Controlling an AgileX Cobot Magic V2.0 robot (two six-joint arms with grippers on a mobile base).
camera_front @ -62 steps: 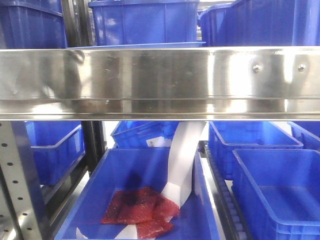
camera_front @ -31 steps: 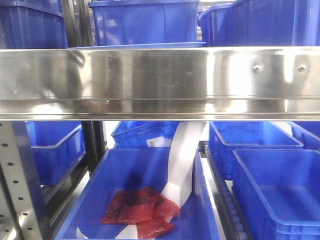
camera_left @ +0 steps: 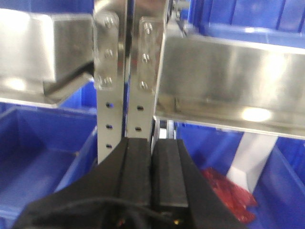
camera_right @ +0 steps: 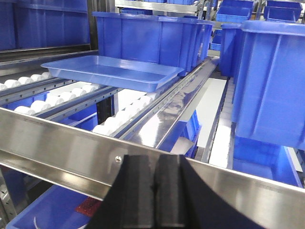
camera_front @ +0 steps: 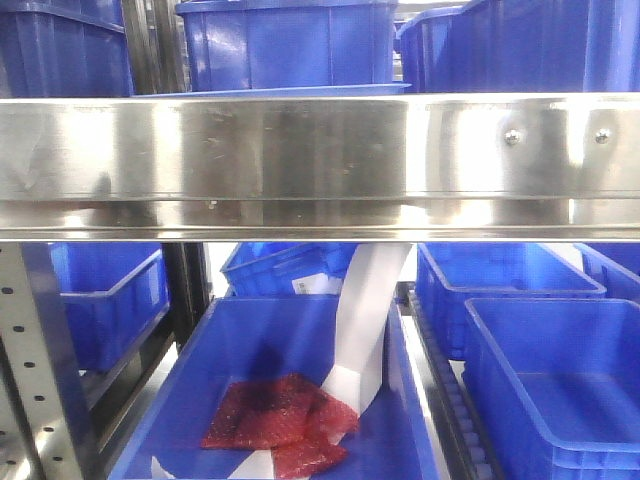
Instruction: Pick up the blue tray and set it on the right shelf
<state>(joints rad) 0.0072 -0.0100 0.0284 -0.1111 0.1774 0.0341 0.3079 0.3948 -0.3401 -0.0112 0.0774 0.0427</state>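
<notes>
Behind the steel rail (camera_right: 71, 148), the blue tray (camera_right: 112, 71) rests on the rollers (camera_right: 119, 121); nothing has shifted, left hand (camera_left: 152, 157) and right hand (camera_right: 156, 183) pressed together, empty — placement looks done.

1. A deep blue storage bin (camera_front: 285, 395) is seen on the lower level, its near edge cut off by the bottom of the front view.
2. Red mesh bags (camera_front: 280, 425) are laid on that bin's floor, toward its near edge.
3. A white paper strip (camera_front: 365, 320) is draped from above down into the same bin, its lower end just beside the red bags.
4. More empty blue bins (camera_front: 555, 385) are set along the right side of the lower level.
5. Tall dark-blue bins (camera_right: 152, 40) are stood at the back of the white rollers (camera_right: 119, 117).
</notes>
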